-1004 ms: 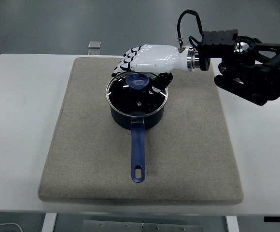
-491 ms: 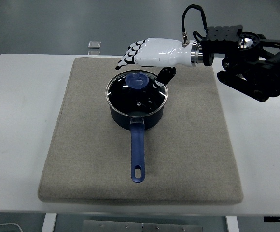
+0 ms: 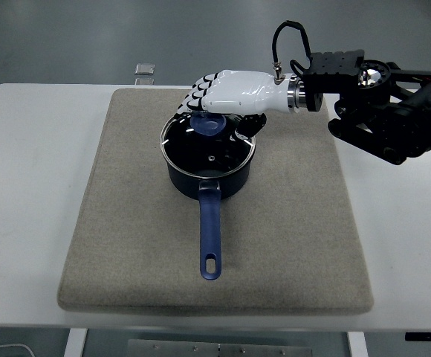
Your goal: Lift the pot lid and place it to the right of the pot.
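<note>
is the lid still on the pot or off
On. The glass lid sits level in the rim of the blue pot; the right hand is over its knob.

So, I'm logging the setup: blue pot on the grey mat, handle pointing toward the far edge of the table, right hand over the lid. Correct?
Not quite. In the head view the pot handle points toward the table's near edge. The rest holds: the pot sits on the grey mat and the right hand is over the lid.

The right hand (image 3: 227, 93) hovers just over the blue knob (image 3: 209, 125) of the glass lid (image 3: 208, 145), which sits on the dark blue pot (image 3: 209, 175) on a grey mat (image 3: 126, 223), fingers still open, not closed on the knob
</note>
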Tool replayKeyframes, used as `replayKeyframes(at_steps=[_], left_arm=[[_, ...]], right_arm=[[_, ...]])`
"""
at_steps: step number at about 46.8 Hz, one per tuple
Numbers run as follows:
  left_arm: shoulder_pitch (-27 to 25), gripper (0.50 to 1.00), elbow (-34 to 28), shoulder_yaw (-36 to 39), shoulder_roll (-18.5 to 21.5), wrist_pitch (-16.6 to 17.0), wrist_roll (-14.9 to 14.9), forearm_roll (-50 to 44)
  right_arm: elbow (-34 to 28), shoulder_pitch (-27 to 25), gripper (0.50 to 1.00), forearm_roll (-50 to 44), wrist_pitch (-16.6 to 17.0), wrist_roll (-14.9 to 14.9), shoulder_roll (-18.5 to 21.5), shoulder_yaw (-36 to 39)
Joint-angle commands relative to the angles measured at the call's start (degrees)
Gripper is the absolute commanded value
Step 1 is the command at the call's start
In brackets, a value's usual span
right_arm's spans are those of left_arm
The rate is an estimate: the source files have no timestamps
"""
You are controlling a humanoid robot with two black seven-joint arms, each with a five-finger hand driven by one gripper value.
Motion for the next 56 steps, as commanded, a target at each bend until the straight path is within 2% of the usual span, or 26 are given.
replayKeyframes(at_steps=[1,16,18,24,28,32,56], left_arm=[[0.0,1.0,0.0,0.0,0.0,0.0,0.0,0.0],[0.0,1.0,-0.1,0.0,0.0,0.0,0.0,0.0],[0.0,1.0,0.0,0.0,0.0,0.0,0.0,0.0],[0.0,1.0,0.0,0.0,0.0,0.0,0.0,0.0],[0.0,1.0,-0.1,0.0,0.0,0.0,0.0,0.0],[0.0,1.0,0.0,0.0,0.0,0.0,0.0,0.0],[0.0,1.0,0.0,0.0,0.0,0.0,0.0,0.0]], right_arm=[[-0.1,0.0,0.913,0.0,-0.2,0.0,0.0,-0.4],[0.0,0.0,0.905,0.0,-0.4,0.0,0.0,-1.8],[0.0,0.0,0.862,0.0,-0.4,0.0,0.0,-1.8],[0.0,0.1,0.685,0.0,-0.3,0.0,0.0,-1.8],[0.1,0.3,0.607,0.0,-0.3,0.0,0.0,-1.8],[0.1,0.4,0.507,-0.1,-0.2,0.0,0.4,-1.8],[0.1,1.8,0.5,0.0,0.3,0.0,1.4,-5.7]])
